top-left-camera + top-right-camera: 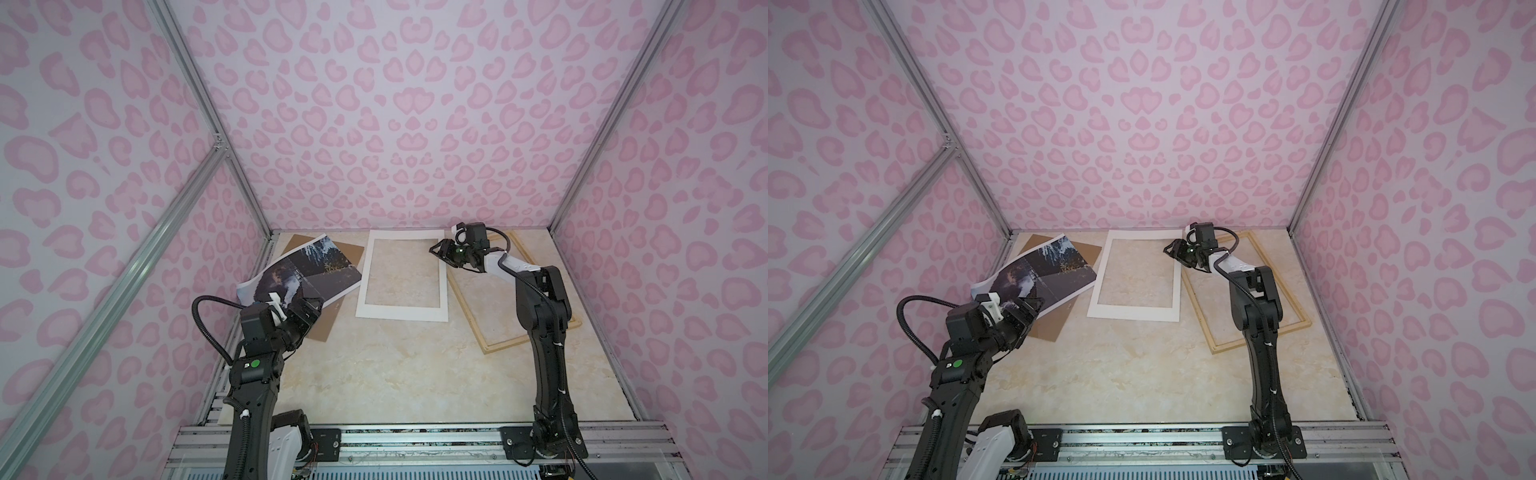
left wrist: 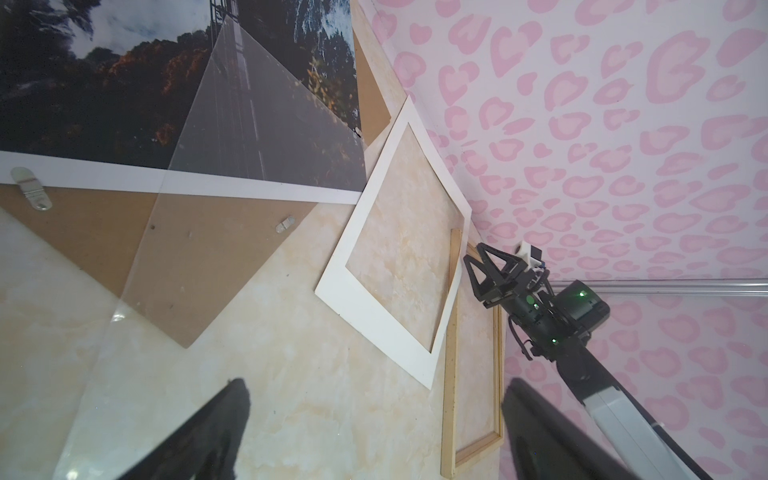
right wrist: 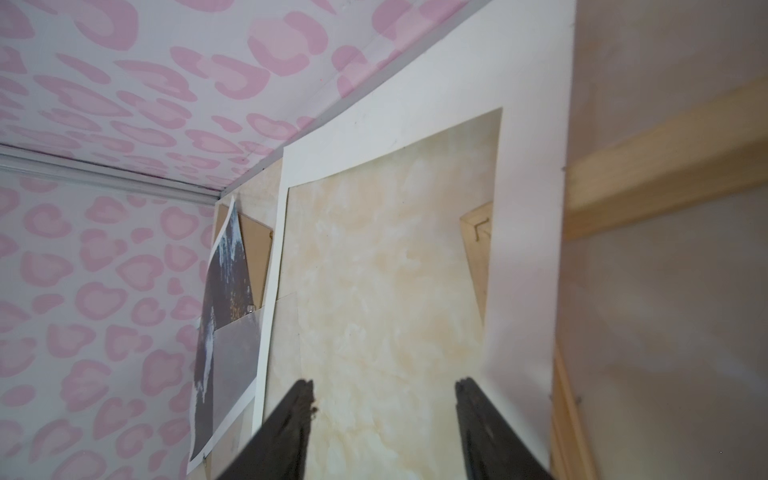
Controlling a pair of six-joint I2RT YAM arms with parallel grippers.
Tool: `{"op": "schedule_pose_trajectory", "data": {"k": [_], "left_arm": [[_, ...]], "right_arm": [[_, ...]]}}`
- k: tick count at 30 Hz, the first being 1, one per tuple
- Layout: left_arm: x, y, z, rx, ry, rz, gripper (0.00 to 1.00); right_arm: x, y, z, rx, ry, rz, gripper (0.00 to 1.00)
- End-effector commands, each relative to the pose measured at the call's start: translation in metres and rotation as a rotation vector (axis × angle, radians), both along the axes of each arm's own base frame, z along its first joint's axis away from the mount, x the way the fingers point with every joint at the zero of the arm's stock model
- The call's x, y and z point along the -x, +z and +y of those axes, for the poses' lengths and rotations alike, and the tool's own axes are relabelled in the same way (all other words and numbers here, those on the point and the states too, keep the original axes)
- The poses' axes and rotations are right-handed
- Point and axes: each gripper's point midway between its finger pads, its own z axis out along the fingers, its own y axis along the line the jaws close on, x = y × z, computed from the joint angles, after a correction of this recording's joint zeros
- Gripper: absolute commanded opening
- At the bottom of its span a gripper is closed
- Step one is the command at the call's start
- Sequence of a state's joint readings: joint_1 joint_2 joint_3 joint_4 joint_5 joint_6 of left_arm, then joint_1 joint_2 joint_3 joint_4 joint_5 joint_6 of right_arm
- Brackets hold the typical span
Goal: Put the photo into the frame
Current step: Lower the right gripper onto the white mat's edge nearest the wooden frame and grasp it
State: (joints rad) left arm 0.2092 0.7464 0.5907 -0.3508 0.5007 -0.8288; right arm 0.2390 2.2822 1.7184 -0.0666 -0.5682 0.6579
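The photo (image 1: 299, 270) (image 1: 1038, 270), a dark waterfall print with a white margin, lies at the back left on a brown board, its near-left corner curled up; both wrist views show the photo (image 2: 124, 83) (image 3: 224, 299) too. The pale wood frame (image 1: 467, 316) (image 1: 1198, 311) (image 2: 449, 395) (image 3: 665, 158) lies at the right, partly under my right arm. My left gripper (image 1: 309, 309) (image 1: 1030, 309) (image 2: 376, 395) hovers open and empty by the photo's near edge. My right gripper (image 1: 436, 249) (image 1: 1170, 249) (image 3: 385, 384) is open over the far right part of the white mat, holding nothing.
A white cut-out mat board (image 1: 401, 311) (image 1: 1133, 313) (image 2: 332, 286) (image 3: 528, 208) lies in the middle, its right side overlapping the frame's corner. A clear sheet (image 2: 249, 124) rests across the photo and the brown backing board (image 1: 320, 328) (image 2: 91, 224). Pink patterned walls enclose three sides.
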Motion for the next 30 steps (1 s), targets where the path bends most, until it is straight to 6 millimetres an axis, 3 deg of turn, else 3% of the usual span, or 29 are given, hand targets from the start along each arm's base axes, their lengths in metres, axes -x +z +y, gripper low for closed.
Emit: {"op": "schedule_pose_trajectory", "data": {"k": [1,2,6,12,19,22,30], "left_arm": [[0.001,0.003,0.0,-0.008,-0.001,-0.01,0.98],[0.001,0.002,0.001,-0.008,0.001,-0.007,0.98],[-0.001,-0.003,0.0,-0.004,-0.004,0.003,0.97],[-0.005,-0.003,0.0,-0.005,-0.015,0.012,0.98],[-0.007,-0.002,0.0,-0.004,-0.018,0.012,0.98],[-0.007,-0.001,0.0,-0.006,-0.019,0.009,0.98],[-0.01,0.0,0.001,-0.006,-0.02,0.014,0.98]], "right_arm": [[0.036,0.01,-0.027,0.268,-0.074,0.009,0.86],[0.052,0.008,-0.028,0.307,-0.078,0.038,0.97],[0.111,-0.011,-0.027,0.454,-0.099,0.111,0.99],[0.151,-0.035,-0.021,0.426,-0.146,0.192,0.99],[0.14,-0.043,-0.004,0.379,-0.122,0.214,0.99],[0.137,-0.049,-0.009,0.382,-0.165,0.223,0.99],[0.107,-0.052,0.003,0.375,-0.161,0.193,0.99]]}}
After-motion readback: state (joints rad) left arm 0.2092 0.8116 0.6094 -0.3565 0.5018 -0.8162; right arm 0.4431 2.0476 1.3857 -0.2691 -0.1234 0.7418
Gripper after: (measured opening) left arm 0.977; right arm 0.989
